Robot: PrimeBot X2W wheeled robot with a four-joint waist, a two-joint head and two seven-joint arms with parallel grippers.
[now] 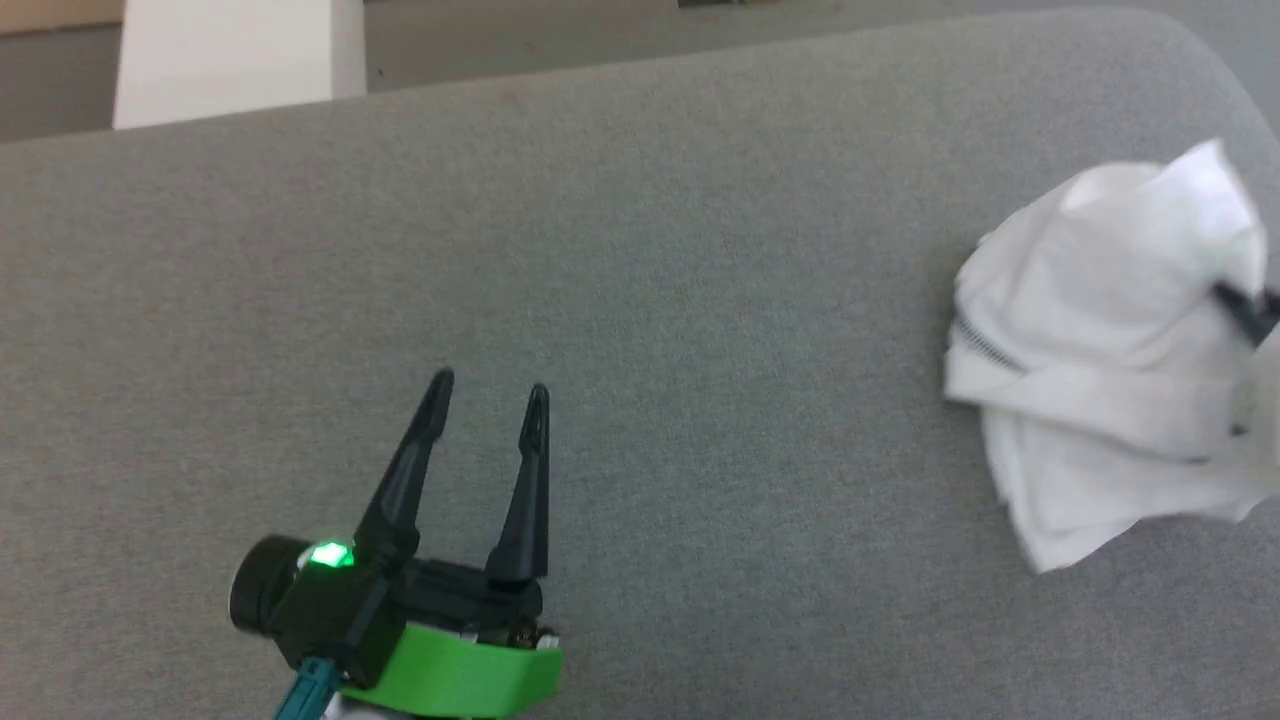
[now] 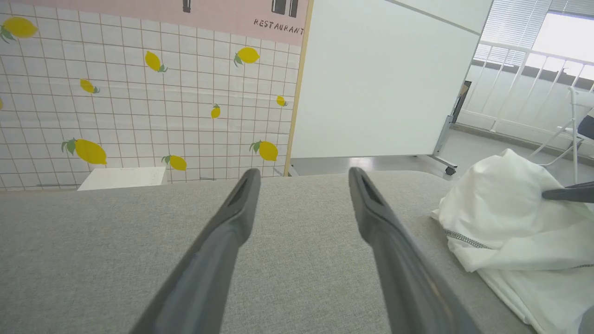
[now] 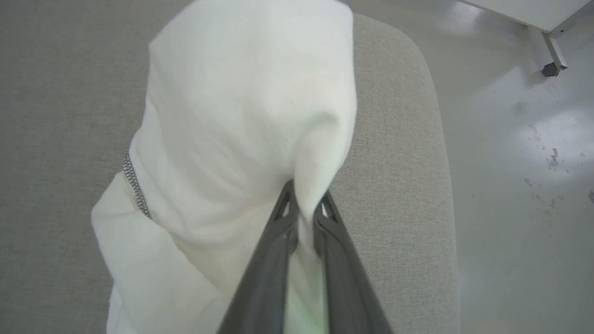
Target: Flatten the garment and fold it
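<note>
The garment (image 1: 1100,350) is a crumpled white T-shirt with grey zigzag stitching, bunched up at the right end of the grey padded surface (image 1: 640,300). My right gripper (image 3: 304,204) is shut on a fold of the garment (image 3: 241,116), which stands lifted in a peak above the padding. A dark finger (image 1: 1245,310) of that gripper pokes into the cloth at the head view's right edge. My left gripper (image 1: 488,395) stands open over bare padding at the lower left, well apart from the garment (image 2: 506,222), with nothing between its fingers.
The padded surface ends in a rounded corner (image 3: 417,60) just right of the garment, with pale floor (image 3: 519,162) beyond. A white panel on castors (image 2: 385,79), a lemon-patterned tiled wall (image 2: 139,93) and a white box (image 2: 123,177) stand behind the far edge.
</note>
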